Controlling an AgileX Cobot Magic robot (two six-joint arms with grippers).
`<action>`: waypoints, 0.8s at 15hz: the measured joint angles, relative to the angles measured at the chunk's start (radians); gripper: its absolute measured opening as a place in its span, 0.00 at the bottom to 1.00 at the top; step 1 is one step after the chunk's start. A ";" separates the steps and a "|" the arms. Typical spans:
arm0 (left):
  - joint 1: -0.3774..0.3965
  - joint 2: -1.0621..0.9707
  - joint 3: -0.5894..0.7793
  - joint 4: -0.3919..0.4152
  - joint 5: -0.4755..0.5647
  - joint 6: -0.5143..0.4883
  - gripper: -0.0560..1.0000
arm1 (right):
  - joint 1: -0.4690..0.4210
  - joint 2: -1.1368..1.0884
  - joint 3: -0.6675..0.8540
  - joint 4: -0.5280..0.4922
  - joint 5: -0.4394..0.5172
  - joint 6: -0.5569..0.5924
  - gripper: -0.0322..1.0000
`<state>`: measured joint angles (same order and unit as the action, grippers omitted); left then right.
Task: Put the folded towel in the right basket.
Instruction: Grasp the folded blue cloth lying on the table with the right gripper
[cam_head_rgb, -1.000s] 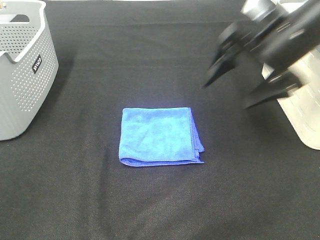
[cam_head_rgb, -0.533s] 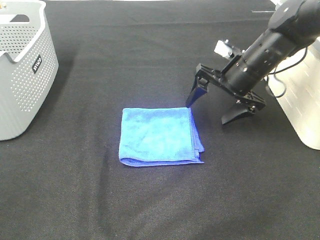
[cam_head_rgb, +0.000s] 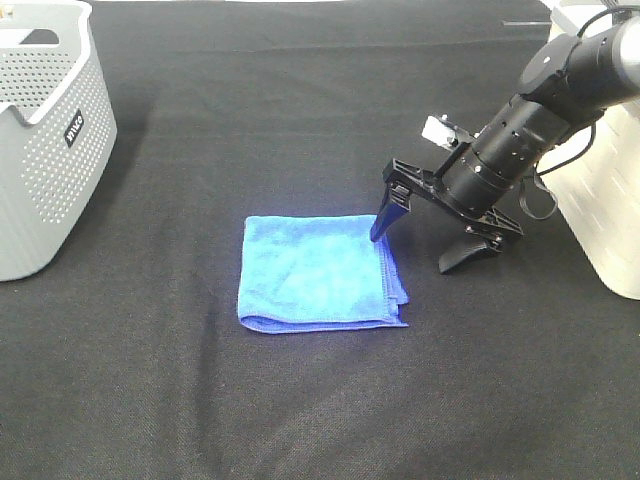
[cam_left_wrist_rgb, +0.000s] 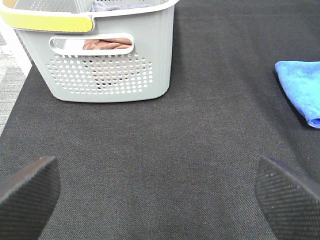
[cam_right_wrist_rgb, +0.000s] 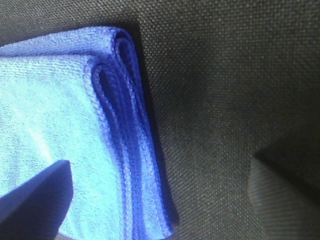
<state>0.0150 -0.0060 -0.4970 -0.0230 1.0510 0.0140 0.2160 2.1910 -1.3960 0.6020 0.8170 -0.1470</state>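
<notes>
The folded blue towel lies flat on the black cloth at the middle. My right gripper is open and low over the towel's right edge: one finger rests over the towel's far right corner, the other is on the cloth beside it. The right wrist view shows the towel's layered edge between the two fingertips. The right basket, cream coloured, stands at the right edge. My left gripper is open over bare cloth, and the towel's corner shows in that view.
A grey perforated basket stands at the far left; in the left wrist view it holds brown and grey cloth. The black tablecloth covers the table.
My right gripper came down from high at the right and moved left to the towel's right edge, staying open. The towel has not moved.
</notes>
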 joint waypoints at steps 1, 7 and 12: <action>0.000 0.000 0.000 0.000 0.000 0.000 0.99 | 0.007 0.003 0.000 -0.002 0.002 0.000 0.94; 0.000 0.000 0.000 0.000 0.000 0.000 0.99 | 0.159 0.092 -0.026 0.257 -0.024 -0.084 0.86; 0.000 0.000 0.000 0.000 0.000 0.000 0.99 | 0.220 0.123 -0.018 0.350 -0.065 -0.131 0.42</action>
<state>0.0150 -0.0060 -0.4970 -0.0230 1.0510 0.0140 0.4360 2.3140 -1.4140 0.9520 0.7520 -0.2780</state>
